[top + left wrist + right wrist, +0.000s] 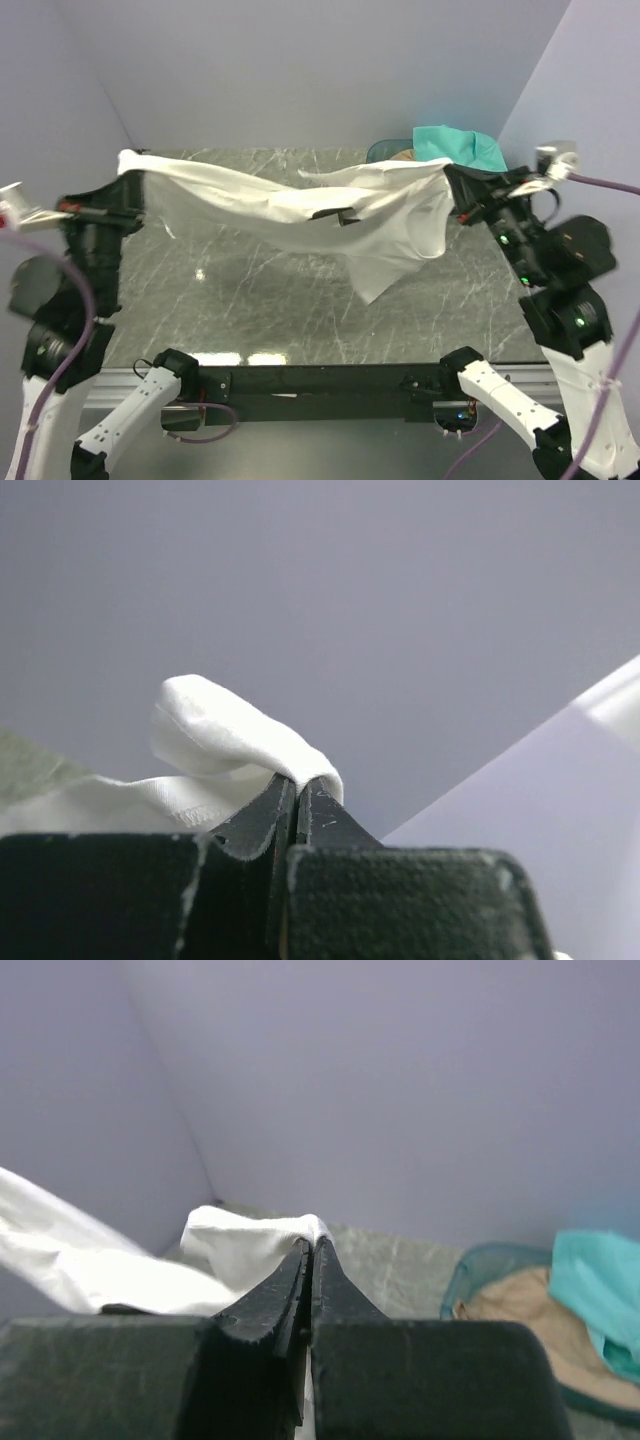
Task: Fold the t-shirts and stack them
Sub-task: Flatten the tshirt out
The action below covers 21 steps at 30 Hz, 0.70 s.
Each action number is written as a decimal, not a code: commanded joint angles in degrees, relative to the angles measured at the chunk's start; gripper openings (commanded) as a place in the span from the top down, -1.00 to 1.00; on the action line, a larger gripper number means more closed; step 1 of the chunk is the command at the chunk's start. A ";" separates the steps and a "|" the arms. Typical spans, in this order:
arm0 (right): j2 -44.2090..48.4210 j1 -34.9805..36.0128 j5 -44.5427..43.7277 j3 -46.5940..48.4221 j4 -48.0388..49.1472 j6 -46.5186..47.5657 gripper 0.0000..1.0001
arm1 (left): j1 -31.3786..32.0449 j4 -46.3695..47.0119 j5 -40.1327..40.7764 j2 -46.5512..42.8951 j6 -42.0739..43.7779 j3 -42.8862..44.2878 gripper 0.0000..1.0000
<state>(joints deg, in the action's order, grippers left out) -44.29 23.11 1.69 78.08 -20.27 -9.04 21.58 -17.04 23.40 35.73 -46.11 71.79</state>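
The white t-shirt (290, 205) hangs stretched in the air between both grippers, above the marble table (250, 300). My left gripper (130, 165) is shut on its left end; the cloth bulges over the closed jaws in the left wrist view (230, 740). My right gripper (452, 172) is shut on its right end, and the shirt shows there too (240, 1245). A loose part of the shirt droops down toward the table at the right. The teal t-shirt (455, 143) and the tan t-shirt (530, 1315) lie in the basket at the back right.
The round translucent green basket (385, 150) stands at the table's back right corner, behind my right gripper; it also shows in the right wrist view (470, 1265). Lilac walls enclose the table at the back and on both sides.
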 commanded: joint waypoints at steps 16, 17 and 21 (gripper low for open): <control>-0.61 0.27 2.54 12.64 0.92 2.62 1.00 | 0.04 -0.27 11.21 -0.67 5.23 6.26 0.85; -2.97 0.18 0.96 11.58 1.46 2.53 1.00 | 0.04 -0.71 13.32 0.56 5.15 4.69 0.80; -10.88 -0.61 -7.65 4.37 6.64 2.45 1.00 | 0.04 -0.37 26.68 10.29 3.92 -1.81 0.61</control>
<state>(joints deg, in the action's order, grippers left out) -46.61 23.05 2.26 87.33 -17.19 -7.38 21.58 -16.43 38.33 37.69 -42.65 74.83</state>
